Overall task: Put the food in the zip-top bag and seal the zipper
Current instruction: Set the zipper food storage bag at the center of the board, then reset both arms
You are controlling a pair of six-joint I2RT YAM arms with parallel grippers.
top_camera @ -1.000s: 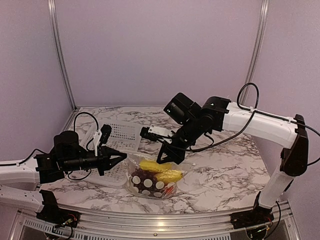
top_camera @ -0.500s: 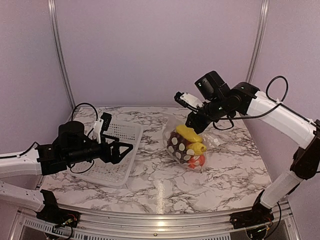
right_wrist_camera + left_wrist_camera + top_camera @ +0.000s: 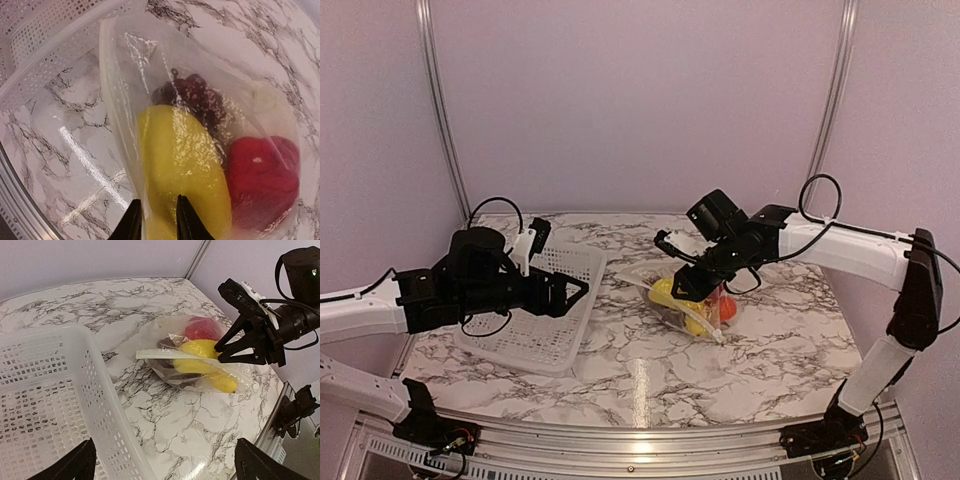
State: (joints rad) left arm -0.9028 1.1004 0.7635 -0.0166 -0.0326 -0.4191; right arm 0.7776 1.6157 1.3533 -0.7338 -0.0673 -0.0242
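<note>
The marble table (image 3: 780, 345) lies under both arms. On it the white perforated basket (image 3: 45, 390) sits directly below the left pincer (image 3: 575, 295) and mostly to its left. That pincer gapes as wide as it goes, with nothing between its fingers. Ahead of it and well apart, the zip-top bag (image 3: 200, 367) rests flat on the marble, right under the tips of the right pincer (image 3: 157, 220). Those jaws stand only slightly apart (a narrow slot beside its neighbour's yawn). The bag's film edge runs into the slot, but I cannot tell whether the fingers touch it. The pale zipper (image 3: 170, 356) leads away from those tips along the bag. Inside the bag, the thick, oval yellow fruit or vegetable lies just ahead of the right pincer, with the red pepper (image 3: 262, 180) beside it and the purple grapes (image 3: 200, 97) farther ahead.
</note>
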